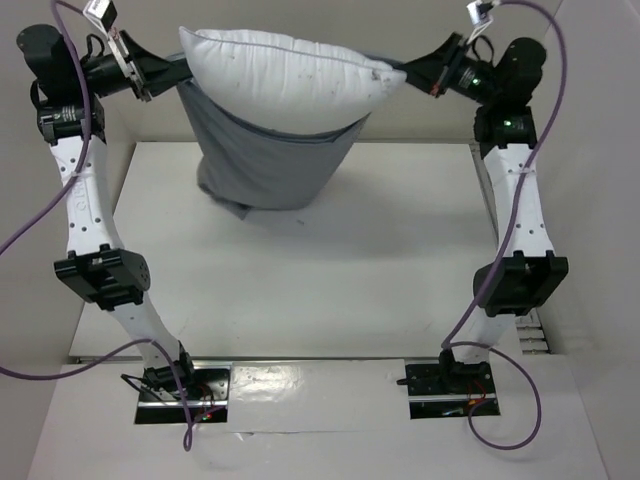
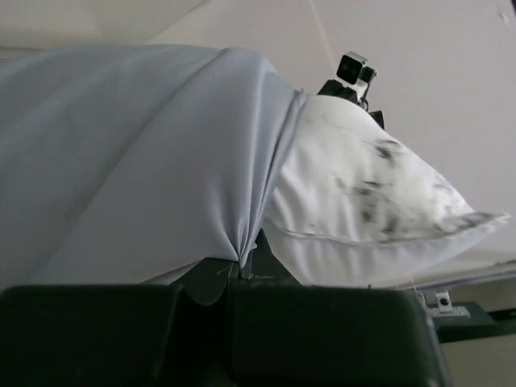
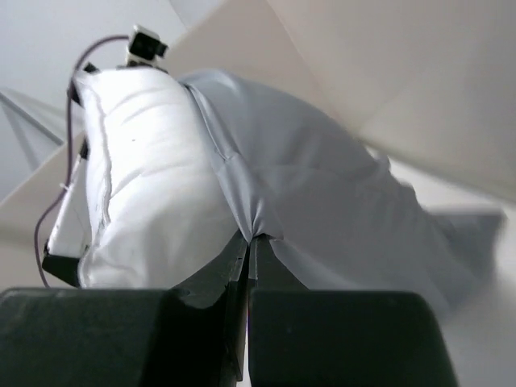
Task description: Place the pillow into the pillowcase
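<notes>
The white pillow (image 1: 285,75) sticks out of the top of the blue-grey pillowcase (image 1: 265,155), which hangs above the far part of the table; its lower half is inside the sack. My left gripper (image 1: 170,78) is shut on the pillowcase's left rim. My right gripper (image 1: 405,73) is shut on its right rim. In the left wrist view the gripper (image 2: 242,262) pinches a fold of the pillowcase (image 2: 129,161), with the pillow (image 2: 363,201) to the right. In the right wrist view the gripper (image 3: 251,236) pinches the pillowcase (image 3: 322,201), with the pillow (image 3: 145,177) to the left.
The white table (image 1: 300,290) lies below the hanging sack, with raised side walls (image 1: 105,200) left and right. Both arm bases (image 1: 180,385) stand at the near edge.
</notes>
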Motion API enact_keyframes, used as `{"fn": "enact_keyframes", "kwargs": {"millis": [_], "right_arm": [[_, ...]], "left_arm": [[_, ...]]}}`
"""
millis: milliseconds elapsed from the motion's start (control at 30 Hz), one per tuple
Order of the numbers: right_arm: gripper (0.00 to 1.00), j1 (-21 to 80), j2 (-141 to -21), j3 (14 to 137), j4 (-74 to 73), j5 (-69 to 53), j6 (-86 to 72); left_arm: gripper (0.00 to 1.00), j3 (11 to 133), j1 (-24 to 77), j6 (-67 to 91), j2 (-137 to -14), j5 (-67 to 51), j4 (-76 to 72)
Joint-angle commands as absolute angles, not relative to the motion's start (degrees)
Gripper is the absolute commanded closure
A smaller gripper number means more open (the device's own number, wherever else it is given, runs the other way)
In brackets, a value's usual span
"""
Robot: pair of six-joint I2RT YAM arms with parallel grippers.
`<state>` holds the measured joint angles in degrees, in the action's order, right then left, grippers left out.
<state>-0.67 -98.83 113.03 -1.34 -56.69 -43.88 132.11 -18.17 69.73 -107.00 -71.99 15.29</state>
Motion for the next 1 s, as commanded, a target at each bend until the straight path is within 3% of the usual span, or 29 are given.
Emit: {"fn": "enact_keyframes", "kwargs": {"millis": [0,167,267,333,367,533,600,733,833,967], "right_arm": [[1.00,-12.0,-93.5,123.9,16.9,-50.4,-53.0],[1.00,-17.9,-89.9,121.0,17.7,-49.3,-53.2],[1.00,-19.7,-93.1,116.7,13.6,-52.6,-53.2],[1.00,-20.7,-94.7,116.2,24.0,-56.5,-60.3],[1.00,-21.3,-94.7,117.1,28.5,-57.1,-67.2],[1.00,-22.4,-91.9,130.2,32.6,-52.9,-69.2],[1.00,-22.4,-89.1,126.3,32.6,-51.7,-67.4],[1.00,-17.3,-87.5,110.2,19.8,-51.1,-53.9],[1.00,-14.3,-84.3,96.2,25.9,-53.2,-56.4],[1.00,-10.3,-83.8,101.0,7.4,-48.6,-43.3]], "left_arm": [[1.00,137.8,-22.1,78.8,-101.7,-63.1,-7.9],[1.00,134.3,-29.1,92.6,-98.1,-58.8,-20.7],[1.00,133.4,-29.8,93.5,-98.1,-57.5,-19.5],[1.00,133.9,-28.6,92.6,-98.9,-57.5,-18.5],[1.00,134.5,-27.7,90.3,-99.4,-58.2,-14.8],[1.00,136.4,-25.3,89.6,-98.9,-59.3,-17.0],[1.00,137.1,-26.0,88.6,-98.9,-58.8,-17.7],[1.00,124.6,-21.4,76.4,-94.4,-56.3,-14.4],[1.00,115.4,-18.5,71.9,-93.3,-57.6,-16.9],[1.00,111.3,-14.9,70.1,-92.1,-64.3,-25.0]]}}
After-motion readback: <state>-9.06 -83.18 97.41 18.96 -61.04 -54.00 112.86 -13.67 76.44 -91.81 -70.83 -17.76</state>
